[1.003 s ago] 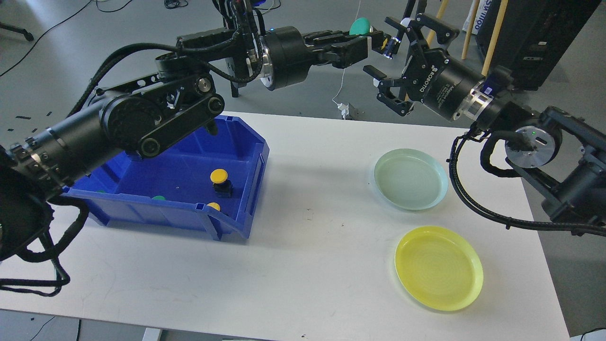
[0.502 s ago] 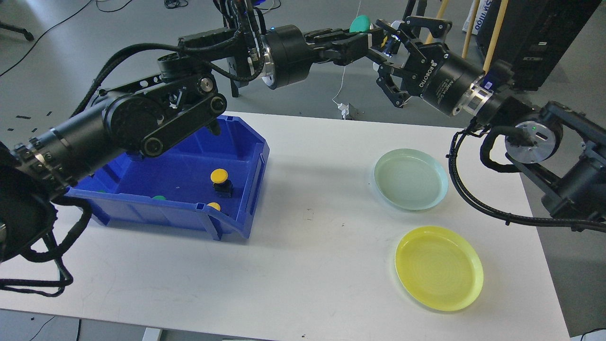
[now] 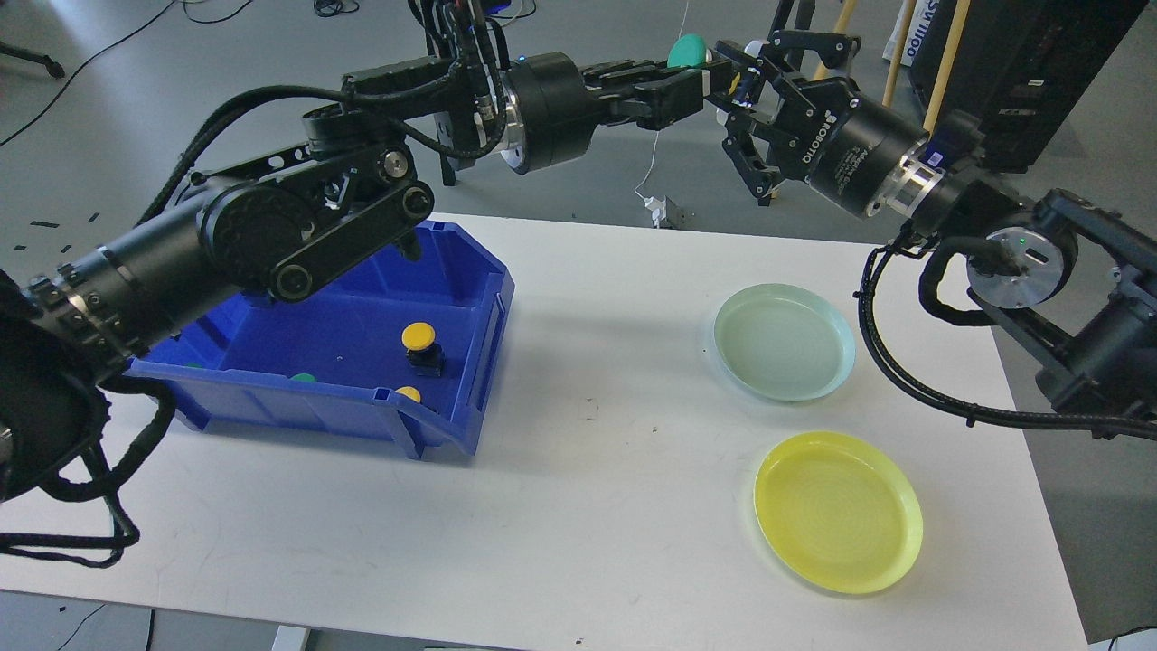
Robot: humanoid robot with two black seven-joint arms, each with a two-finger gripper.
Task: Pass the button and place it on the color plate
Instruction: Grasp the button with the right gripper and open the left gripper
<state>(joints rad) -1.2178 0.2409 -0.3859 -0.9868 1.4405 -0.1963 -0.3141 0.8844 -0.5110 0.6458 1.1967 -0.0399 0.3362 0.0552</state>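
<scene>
My left gripper [image 3: 698, 81] is raised high behind the table and is shut on a button with a green cap [image 3: 689, 49]. My right gripper [image 3: 730, 86] faces it from the right. Its jaws stand apart on either side of the button's far end, close to the left fingertips. I cannot tell whether they touch the button. A pale green plate [image 3: 785, 342] and a yellow plate [image 3: 838, 511] lie empty on the right side of the white table.
A blue bin [image 3: 470, 362] stands at the table's left, under my left arm. It holds a yellow button [image 3: 418, 336], a second yellow one [image 3: 409, 394] and a green one [image 3: 303, 378]. Cables, stands and a black cabinet are beyond the table.
My right gripper has moved left and up to the held button, and its jaws now bracket the button's end. My left gripper has stayed almost still.
</scene>
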